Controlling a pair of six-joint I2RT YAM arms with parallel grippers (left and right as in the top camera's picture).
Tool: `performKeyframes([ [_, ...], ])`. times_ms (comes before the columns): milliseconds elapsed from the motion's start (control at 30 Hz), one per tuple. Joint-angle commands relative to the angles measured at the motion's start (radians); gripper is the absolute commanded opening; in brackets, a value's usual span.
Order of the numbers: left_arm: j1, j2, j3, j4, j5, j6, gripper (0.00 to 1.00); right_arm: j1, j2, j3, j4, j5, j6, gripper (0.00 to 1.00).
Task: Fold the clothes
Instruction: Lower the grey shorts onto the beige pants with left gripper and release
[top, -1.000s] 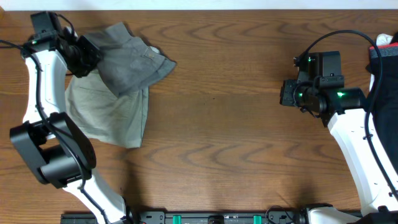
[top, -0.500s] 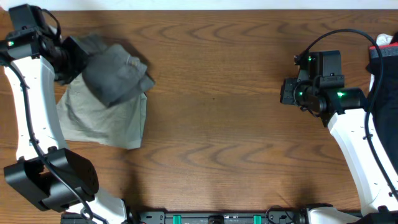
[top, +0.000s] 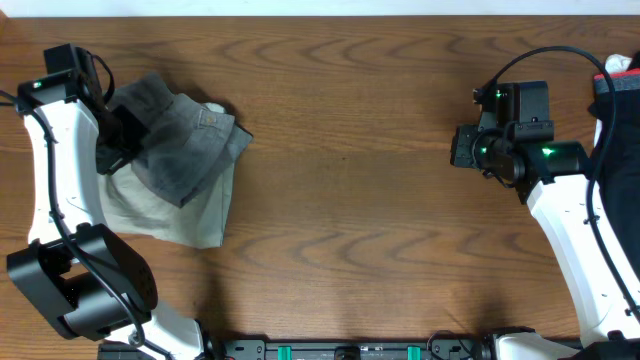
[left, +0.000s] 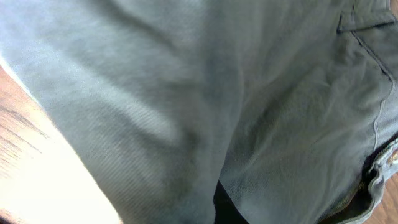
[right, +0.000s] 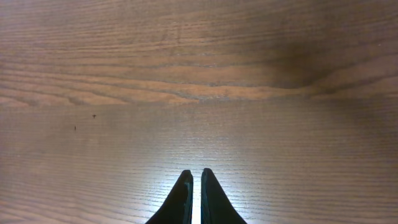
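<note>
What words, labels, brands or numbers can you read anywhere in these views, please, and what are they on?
No text can be read in any view.
The grey trousers and khaki trousers show no legible label.
The button at the grey waistband is too blurred to read.
The wooden table carries no print.
The right arm shows green lights only, no lettering.

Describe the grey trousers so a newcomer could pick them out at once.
Look to the left end of the wooden table, beside the left arm. Two pairs of trousers are piled there; the mid-grey trousers are the darker, bunched heap on top, button showing at the waistband, over the flatter, paler khaki trousers.
</note>
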Motion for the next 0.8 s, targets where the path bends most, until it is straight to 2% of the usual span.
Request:
performKeyframes([
  [0,0.019,-0.029,0.039,-0.02,-0.04,0.019,0.06,-0.011,0.003,0.006,0.002,0.022,-0.018,0.06],
  [267,0.019,-0.074,0.155,0.006,0.064,0.076,0.06,-0.017,0.003,0.006,0.01,0.021,-0.021,0.06],
  [400,0.02,-0.093,0.182,-0.003,0.067,0.077,0.06,-0.017,0.003,0.006,0.008,0.021,-0.021,0.06],
  [500,0.021,-0.121,0.182,-0.047,0.014,0.077,0.06,-0.016,0.003,0.006,0.005,0.021,-0.021,0.06],
  [633,0.021,-0.127,0.172,-0.18,-0.077,0.077,0.06,-0.017,0.003,0.006,0.013,0.021,-0.021,0.06],
  [767,0.021,-0.125,0.089,-0.234,-0.142,0.077,0.08,-0.017,0.003,0.006,0.029,0.021,-0.021,0.06],
])
